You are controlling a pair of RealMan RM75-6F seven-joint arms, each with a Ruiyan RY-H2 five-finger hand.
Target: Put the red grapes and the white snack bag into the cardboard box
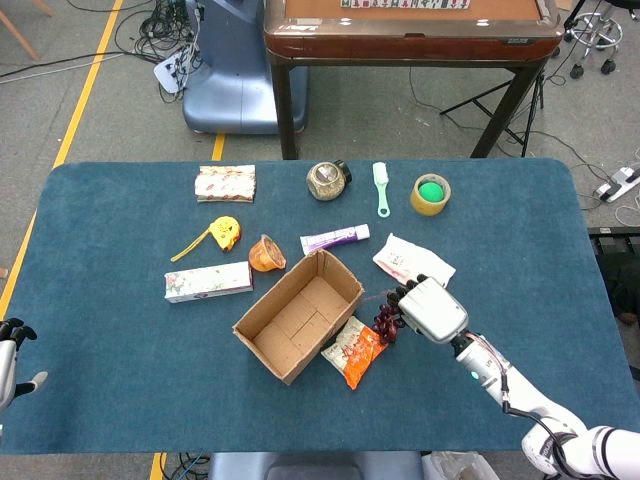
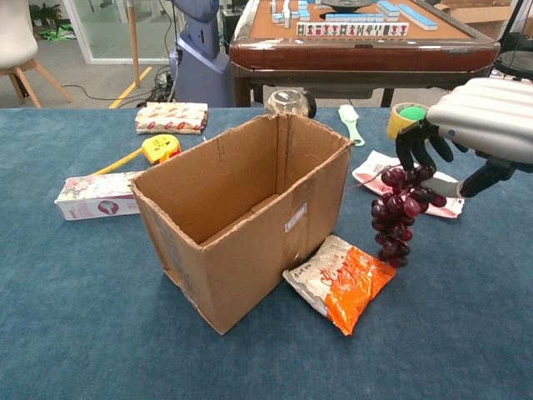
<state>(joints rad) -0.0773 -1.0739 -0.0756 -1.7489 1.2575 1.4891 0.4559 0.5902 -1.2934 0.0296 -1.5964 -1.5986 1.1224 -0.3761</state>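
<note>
Hanging from the right hand (image 2: 479, 125), red grapes (image 2: 397, 214) clear the table.

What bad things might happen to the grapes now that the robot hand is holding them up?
The right hand holds the red grapes only at the top, so the dangling bunch might slip or shed grapes. The cardboard box has a tall wall beside them; the hanging bunch may bump it unless lifted higher. If dropped, they could land on the orange snack bag below.
</note>
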